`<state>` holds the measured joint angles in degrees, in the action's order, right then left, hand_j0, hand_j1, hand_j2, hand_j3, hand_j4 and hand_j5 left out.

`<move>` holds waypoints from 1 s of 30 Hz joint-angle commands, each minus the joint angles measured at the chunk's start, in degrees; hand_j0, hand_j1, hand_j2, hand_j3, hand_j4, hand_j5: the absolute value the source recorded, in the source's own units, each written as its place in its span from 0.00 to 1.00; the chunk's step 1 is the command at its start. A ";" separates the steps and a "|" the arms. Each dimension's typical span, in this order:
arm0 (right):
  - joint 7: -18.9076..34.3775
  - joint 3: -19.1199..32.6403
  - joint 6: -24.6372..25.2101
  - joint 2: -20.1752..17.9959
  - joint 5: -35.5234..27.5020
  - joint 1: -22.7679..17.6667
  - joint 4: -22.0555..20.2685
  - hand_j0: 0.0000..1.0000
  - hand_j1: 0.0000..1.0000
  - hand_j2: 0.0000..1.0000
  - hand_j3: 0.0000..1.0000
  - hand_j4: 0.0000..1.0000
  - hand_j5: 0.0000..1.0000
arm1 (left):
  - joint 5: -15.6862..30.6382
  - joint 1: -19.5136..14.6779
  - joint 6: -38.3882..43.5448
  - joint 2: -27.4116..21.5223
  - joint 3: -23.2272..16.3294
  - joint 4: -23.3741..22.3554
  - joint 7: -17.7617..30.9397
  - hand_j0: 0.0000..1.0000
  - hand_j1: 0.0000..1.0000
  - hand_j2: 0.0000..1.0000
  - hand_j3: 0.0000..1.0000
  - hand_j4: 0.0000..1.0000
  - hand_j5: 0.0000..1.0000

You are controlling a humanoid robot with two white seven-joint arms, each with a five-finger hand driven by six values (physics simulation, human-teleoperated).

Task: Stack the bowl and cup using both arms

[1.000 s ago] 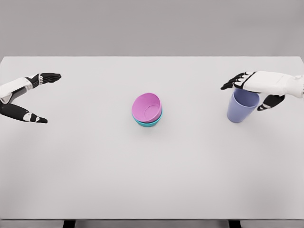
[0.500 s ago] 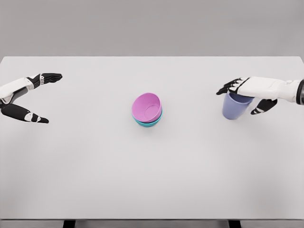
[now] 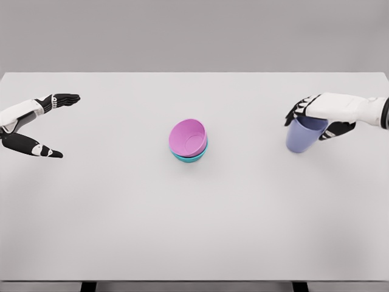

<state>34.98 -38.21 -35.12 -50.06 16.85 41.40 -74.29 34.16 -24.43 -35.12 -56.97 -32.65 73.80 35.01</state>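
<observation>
A wide white worktop [image 3: 121, 213] fills the head view, seen from above, with a plain grey wall behind it.

At the far left edge, the left hand [image 3: 35, 125] reaches in over the worktop. Its dark-tipped fingers are spread wide, thumb and forefinger well apart, and it holds nothing.

Near the middle of the worktop sits a pink bowl [image 3: 188, 137], nested inside a teal bowl [image 3: 189, 157] of which only the lower rim shows. The pink bowl tilts slightly, its opening facing up and a little toward the left. Both bowls are well apart from either hand.

At the right, the right hand [image 3: 316, 117] comes in from the right edge on a white forearm. Its fingers are closed around the rim of a lavender-blue cup [image 3: 301, 136], gripping it from above, fingers on the far side and thumb on the near side. The cup leans slightly, its base toward the left; whether the base touches the worktop cannot be told.
</observation>
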 commanded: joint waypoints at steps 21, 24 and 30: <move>0.02 0.59 0.12 7.78 -0.41 5.98 -2.27 0.65 0.65 0.65 0.65 0.65 0.65 | 0.21 0.00 0.12 -0.08 0.05 -0.06 -0.01 1.00 1.00 1.00 1.00 1.00 1.00; 0.02 0.59 0.12 10.15 -0.41 6.86 -4.02 0.65 0.65 0.65 0.65 0.65 0.65 | 0.21 0.00 0.12 -0.08 0.05 0.03 -0.01 1.00 1.00 1.00 1.00 1.00 1.00; 0.02 0.68 0.12 12.70 -0.76 9.76 -5.34 0.65 0.65 0.65 0.65 0.65 0.65 | 0.21 0.00 0.12 -0.08 0.05 0.03 -0.01 1.00 1.00 1.00 1.00 1.00 1.00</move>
<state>35.05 -37.62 -35.17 -38.06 16.60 51.68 -79.27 33.89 -24.43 -35.12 -56.97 -32.66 73.80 35.01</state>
